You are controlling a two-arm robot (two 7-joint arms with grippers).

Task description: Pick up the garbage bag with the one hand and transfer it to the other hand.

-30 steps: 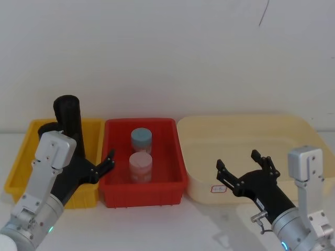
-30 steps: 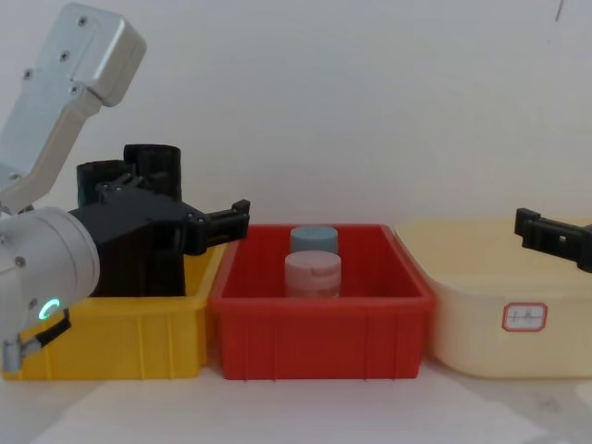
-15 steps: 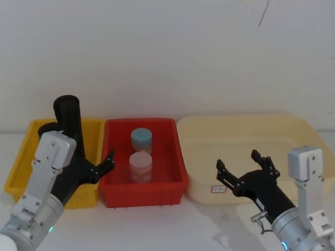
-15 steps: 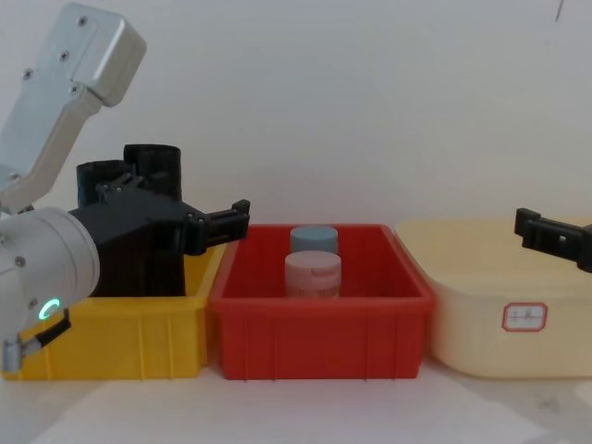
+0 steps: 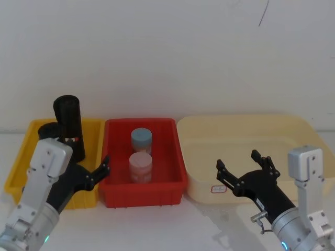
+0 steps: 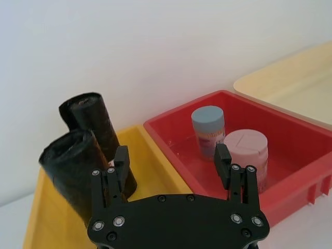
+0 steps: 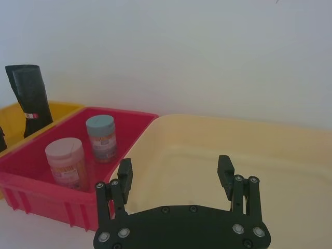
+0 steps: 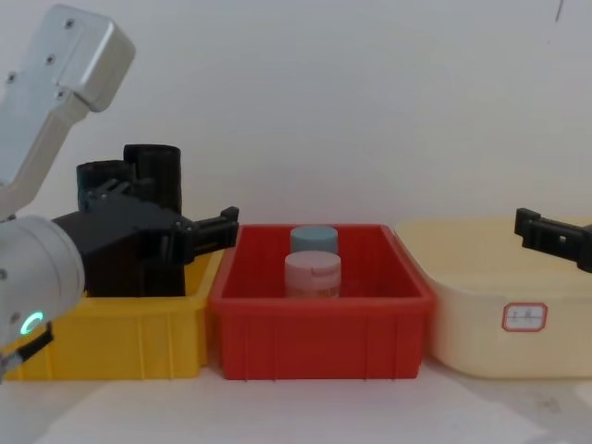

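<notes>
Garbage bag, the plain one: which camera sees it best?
The left wrist view: the garbage bag stands large in the yellow bin, ahead of the open left gripper. In the head and chest views the left arm covers all but its top. The right gripper, idle by the cream tub, sees the labelled roll instead.

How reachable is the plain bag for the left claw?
Probably yes: the left claw is open near the bag in the yellow bin, nothing between them. The bag stands beside its gap, so it must shift sideways first.
</notes>
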